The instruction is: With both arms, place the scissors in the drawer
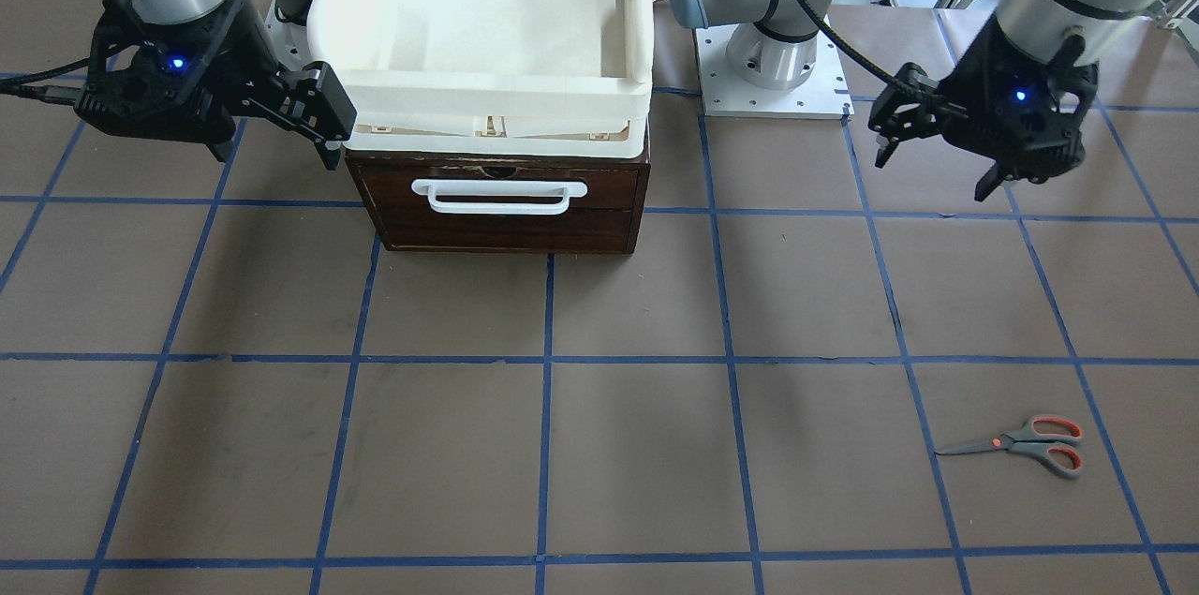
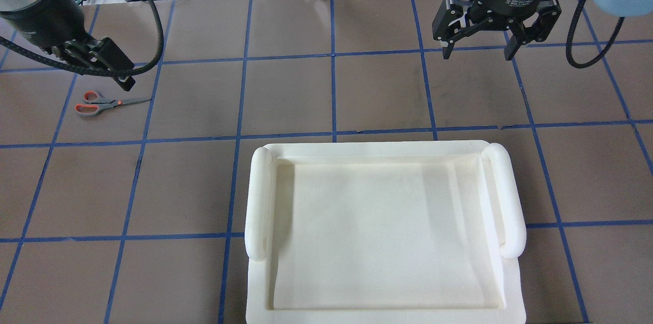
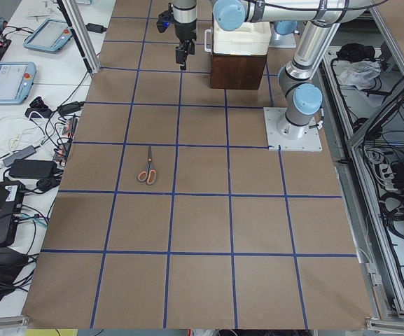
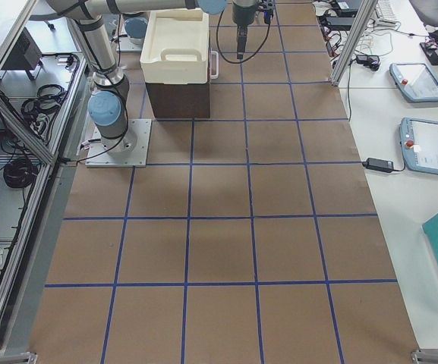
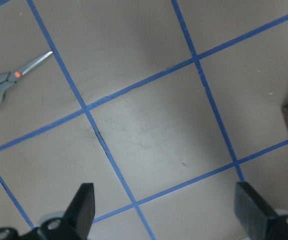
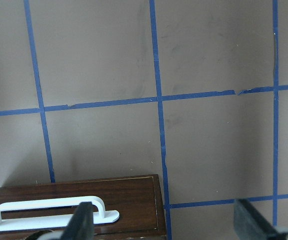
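Note:
The scissors (image 1: 1021, 445) lie flat on the brown table, closed, far to my left; they also show in the overhead view (image 2: 109, 104) and at the top left of the left wrist view (image 5: 6, 85). The drawer (image 1: 506, 201) is shut, its white bar handle (image 1: 499, 195) facing away from me. My left gripper (image 1: 932, 173) hangs open and empty above the table, between the scissors and my base (image 2: 122, 76) (image 5: 166, 210). My right gripper (image 2: 478, 53) is open and empty, in the air just in front of the drawer's right end (image 1: 328, 141) (image 6: 166, 220).
A white foam tray (image 1: 487, 98) sits on top of the cabinet and hides it in the overhead view (image 2: 260, 196). The left arm's base plate (image 1: 773, 89) stands beside the cabinet. Blue tape lines grid the table.

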Motion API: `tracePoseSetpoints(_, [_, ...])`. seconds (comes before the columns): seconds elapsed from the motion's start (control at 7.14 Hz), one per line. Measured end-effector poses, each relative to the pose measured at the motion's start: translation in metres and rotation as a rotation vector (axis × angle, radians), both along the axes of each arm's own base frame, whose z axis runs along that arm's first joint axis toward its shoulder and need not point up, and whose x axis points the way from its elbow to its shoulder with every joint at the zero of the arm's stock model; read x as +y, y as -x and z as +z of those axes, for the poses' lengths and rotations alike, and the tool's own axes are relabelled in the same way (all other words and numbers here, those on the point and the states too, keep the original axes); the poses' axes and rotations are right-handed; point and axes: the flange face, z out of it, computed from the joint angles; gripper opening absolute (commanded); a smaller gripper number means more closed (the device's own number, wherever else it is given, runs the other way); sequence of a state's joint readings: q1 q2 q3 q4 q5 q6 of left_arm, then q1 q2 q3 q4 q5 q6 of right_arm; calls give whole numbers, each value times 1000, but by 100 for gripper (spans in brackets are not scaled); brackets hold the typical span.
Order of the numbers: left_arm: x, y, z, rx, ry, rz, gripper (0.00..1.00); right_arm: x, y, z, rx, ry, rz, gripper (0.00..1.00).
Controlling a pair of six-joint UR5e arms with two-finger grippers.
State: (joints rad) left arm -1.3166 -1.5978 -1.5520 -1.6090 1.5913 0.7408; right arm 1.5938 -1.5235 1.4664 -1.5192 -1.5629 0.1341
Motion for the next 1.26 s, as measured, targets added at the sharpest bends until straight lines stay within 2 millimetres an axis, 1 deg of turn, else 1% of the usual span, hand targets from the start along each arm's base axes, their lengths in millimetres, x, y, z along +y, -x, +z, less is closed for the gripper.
tracePoseSetpoints(0.14, [-12, -31, -28, 20, -24, -115, 100, -4, 0, -1, 2, 18, -97, 100])
tracePoseSetpoints(0.28, [-29, -57, -61, 28, -12, -232, 100, -8, -2, -4, 2, 24, -258, 100])
tracePoseSetpoints(0.42, [-46, -79, -91, 15, 11, -367, 100, -12, -8, -12, 2, 12, -432, 100])
tracePoseSetpoints(0.56, [-62, -101, -120, -3, 21, -490, 100, -15, -21, -22, 7, -4, -580, 100])
tracePoseSetpoints(0.7, [-74, -127, -149, -11, 24, -603, 100, -18, -40, -35, 15, -18, -688, 100])
tracePoseSetpoints(0.84, [-82, -154, -173, -3, 24, -711, 100, -22, -62, -53, 27, -37, -777, 100])
tracePoseSetpoints(0.98, [-86, -176, -189, 3, 32, -789, 100, -23, -82, -72, 46, -61, -860, 100])
tracePoseSetpoints(1.12, [-89, -188, -198, -12, 48, -826, 100, -23, -101, -90, 69, -83, -926, 100])
tracePoseSetpoints(1.26, [-93, -193, -205, -28, 63, -838, 100, -23, -120, -109, 92, -100, -982, 100])
